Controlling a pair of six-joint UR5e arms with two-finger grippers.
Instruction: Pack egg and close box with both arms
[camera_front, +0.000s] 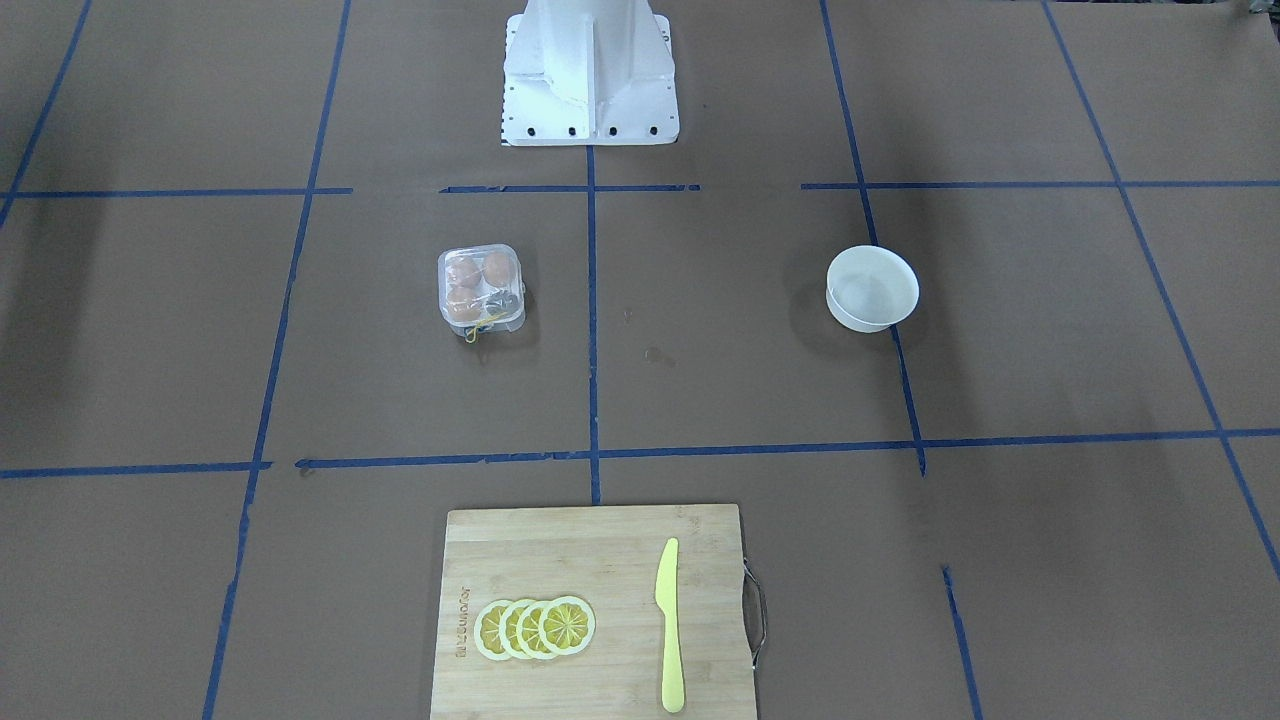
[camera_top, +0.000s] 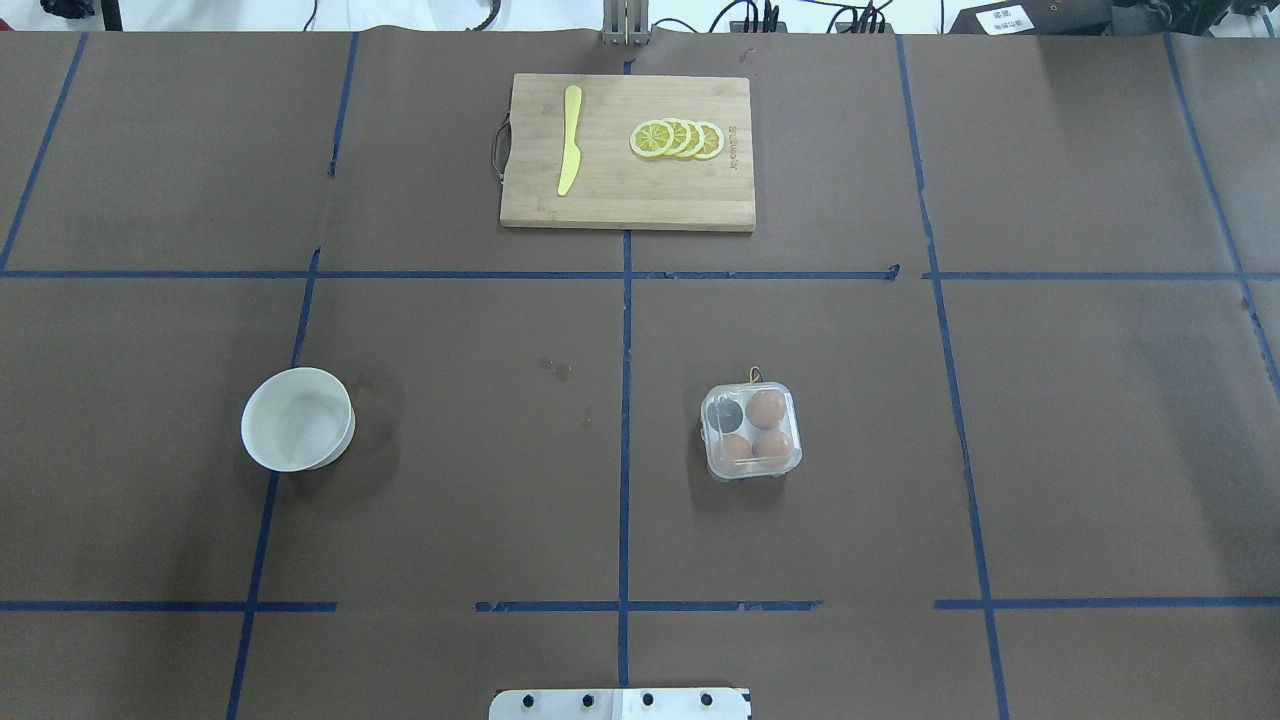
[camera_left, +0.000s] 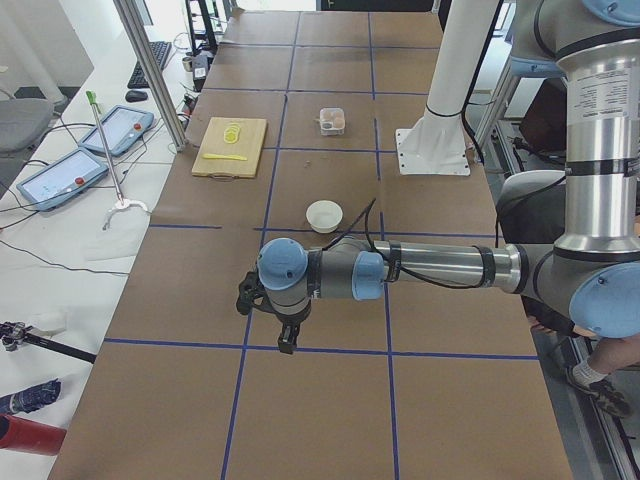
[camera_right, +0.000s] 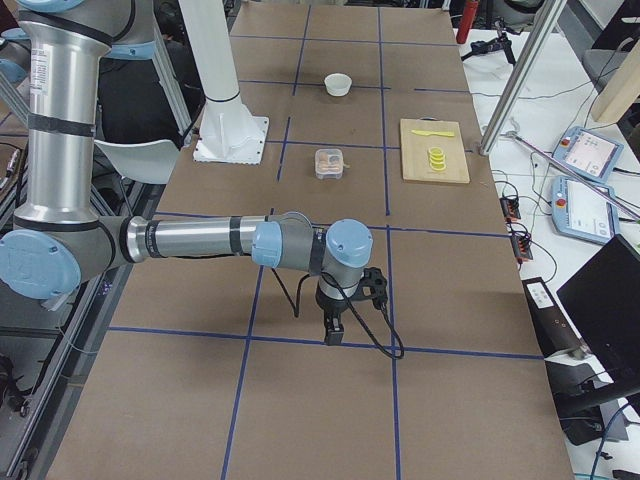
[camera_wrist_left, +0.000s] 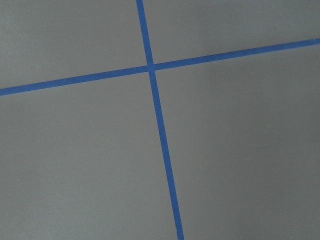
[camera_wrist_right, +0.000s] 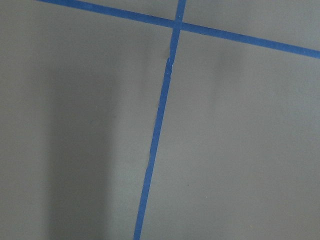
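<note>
The clear box (camera_top: 752, 432) stands on the table right of the centre line, with its lid down over the cells. It holds three orange-brown eggs (camera_top: 767, 408), and one cell looks dark and has no egg. The yellow string (camera_front: 480, 326) hangs at its far side. The box also shows in the front view (camera_front: 480, 287). My left gripper (camera_left: 287, 340) shows only in the left side view, far from the box, pointing down at the table. My right gripper (camera_right: 333, 332) shows only in the right side view, likewise far off. I cannot tell whether either is open or shut.
A white bowl (camera_top: 298, 418) stands on the left half and looks empty. A wooden cutting board (camera_top: 627, 195) at the far edge carries a yellow knife (camera_top: 570, 140) and lemon slices (camera_top: 678, 139). The white pedestal (camera_front: 590, 80) stands at the robot side. Both wrist views show only brown paper and blue tape.
</note>
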